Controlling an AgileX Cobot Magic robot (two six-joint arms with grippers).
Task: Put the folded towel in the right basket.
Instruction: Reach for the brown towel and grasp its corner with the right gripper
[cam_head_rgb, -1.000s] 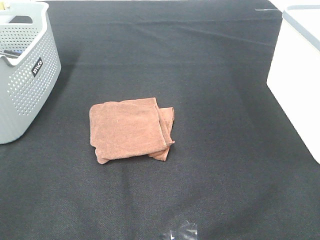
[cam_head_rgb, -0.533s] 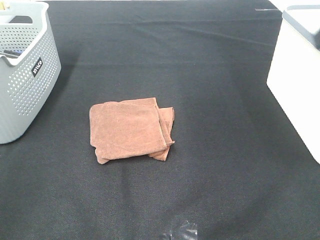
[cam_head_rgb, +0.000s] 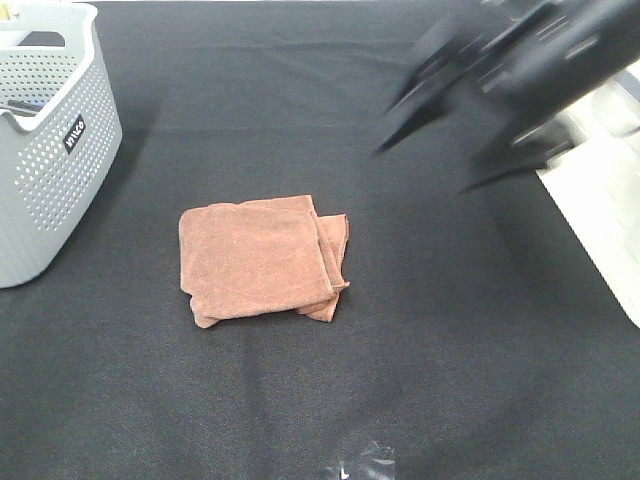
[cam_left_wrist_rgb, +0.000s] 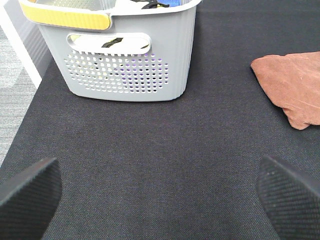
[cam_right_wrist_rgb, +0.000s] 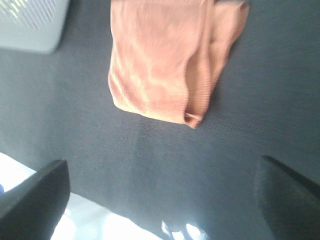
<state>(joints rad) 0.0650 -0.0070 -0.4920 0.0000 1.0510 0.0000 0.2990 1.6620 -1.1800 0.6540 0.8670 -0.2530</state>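
Note:
The folded brown towel (cam_head_rgb: 262, 259) lies flat on the black table, left of centre; it also shows in the left wrist view (cam_left_wrist_rgb: 295, 88) and the right wrist view (cam_right_wrist_rgb: 172, 55). The right basket (cam_head_rgb: 600, 190) is white and stands at the table's right edge. My right gripper (cam_head_rgb: 425, 150) is open and empty, blurred with motion, in the air right of and beyond the towel. Its fingers (cam_right_wrist_rgb: 32, 197) are spread wide. My left gripper (cam_left_wrist_rgb: 160, 195) is open and empty over bare cloth near the left basket; it is out of the high view.
A grey perforated basket (cam_head_rgb: 45, 150) with a yellow-padded rim stands at the far left and holds some items; it shows at the top of the left wrist view (cam_left_wrist_rgb: 120, 55). The table's left edge and floor show in the left wrist view (cam_left_wrist_rgb: 20, 90).
My right arm has swept into the high view from the upper right, over the table toward the towel. The towel and baskets have not moved.

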